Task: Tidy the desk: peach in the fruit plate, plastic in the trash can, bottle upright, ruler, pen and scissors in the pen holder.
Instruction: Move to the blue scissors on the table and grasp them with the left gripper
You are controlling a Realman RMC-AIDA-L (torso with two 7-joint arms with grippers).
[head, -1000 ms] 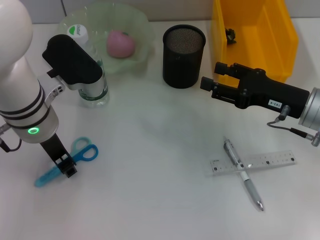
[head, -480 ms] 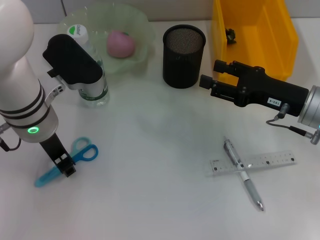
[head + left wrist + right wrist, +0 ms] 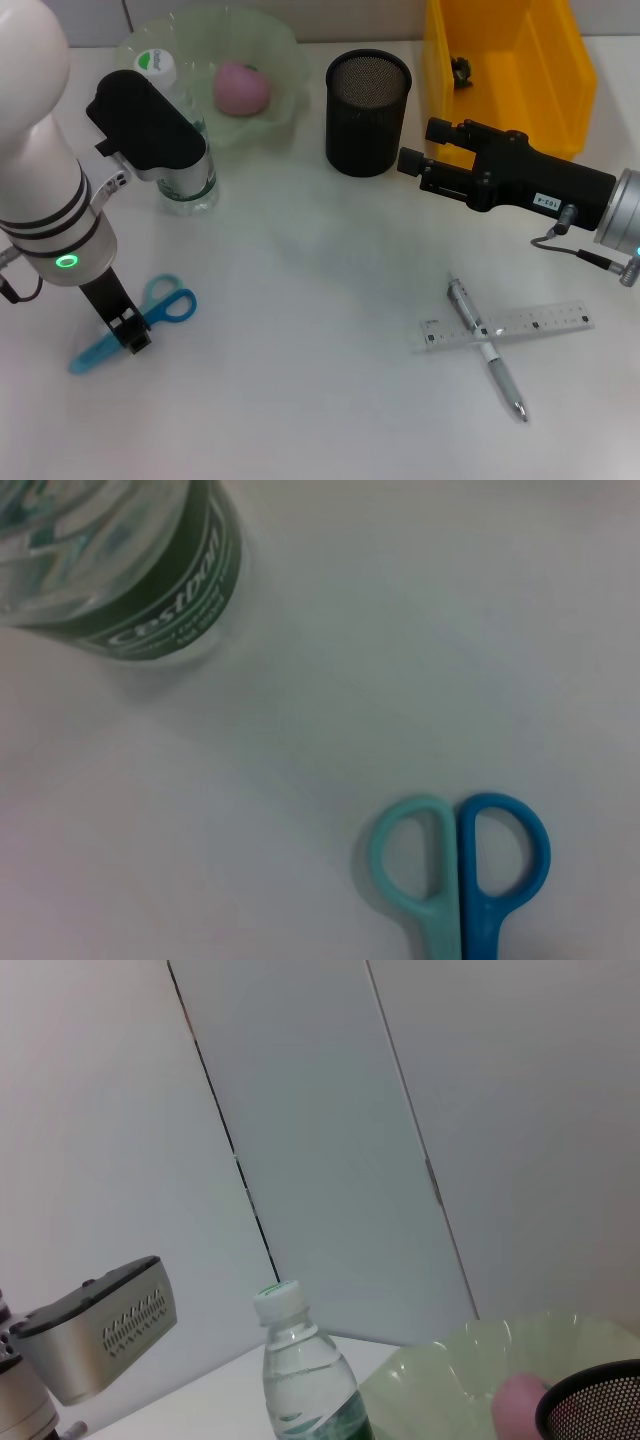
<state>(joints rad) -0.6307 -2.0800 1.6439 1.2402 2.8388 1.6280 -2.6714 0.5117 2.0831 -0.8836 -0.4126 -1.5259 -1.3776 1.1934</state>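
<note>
The blue-and-teal scissors (image 3: pixel 150 315) lie flat at the front left, and my left gripper (image 3: pixel 128 335) hangs low right over their blades. Their handles (image 3: pixel 460 870) show at the bottom of the left wrist view, beside the bottle (image 3: pixel 120 570). The bottle (image 3: pixel 185 170) stands upright next to the green fruit plate (image 3: pixel 275 45), which holds the pink peach (image 3: pixel 241 86). The black mesh pen holder (image 3: pixel 368 100) stands at the back centre. My right gripper (image 3: pixel 412 165) hovers just right of it. A silver pen (image 3: pixel 485 345) lies crossed over the clear ruler (image 3: pixel 505 325) at the front right.
A yellow bin (image 3: pixel 560 60) at the back right holds a small dark crumpled piece (image 3: pixel 460 68), seemingly the plastic. The right wrist view shows the bottle (image 3: pixel 300 1370), the plate (image 3: pixel 450 1375), the peach (image 3: pixel 520 1400), the holder's rim (image 3: pixel 595 1405) and a grey wall.
My right gripper has drifted slightly left and toward the back, nearer the pen holder. The left arm and all objects have stayed put.
</note>
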